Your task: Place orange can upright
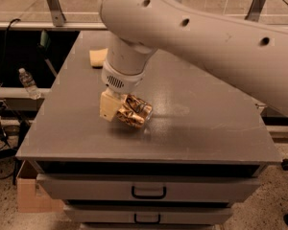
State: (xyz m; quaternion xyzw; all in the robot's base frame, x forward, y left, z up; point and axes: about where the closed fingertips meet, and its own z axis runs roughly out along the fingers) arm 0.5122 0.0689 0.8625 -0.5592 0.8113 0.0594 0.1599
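Right now the robot's thick white arm (206, 37) is reaching down from the upper right across the flat grey bench (216, 128). Its two-finger tool (119, 110) is hanging just over the front-left part of the bench top. The tool is gripping a small shiny orange-gold metal drinks can (134, 111). One cream-coloured finger (109, 108) is pressing against the can's left side, while the other finger is hiding behind the can. The can is leaning at a slant, neither upright nor lying flat. A dark shadow is falling on the bench directly beneath it, and I cannot tell whether its lower edge is touching the surface.

A pale yellow rectangular sponge (98, 57) is lying near the back-left corner of the bench, well apart from the can and just beside the arm's round wrist. Below the bench top, two grey drawers are showing dark handles (149, 192). A clear plastic water bottle (28, 83) is standing off to the left of the bench, and a brown cardboard box (31, 195) is sitting on the floor by the front-left corner.
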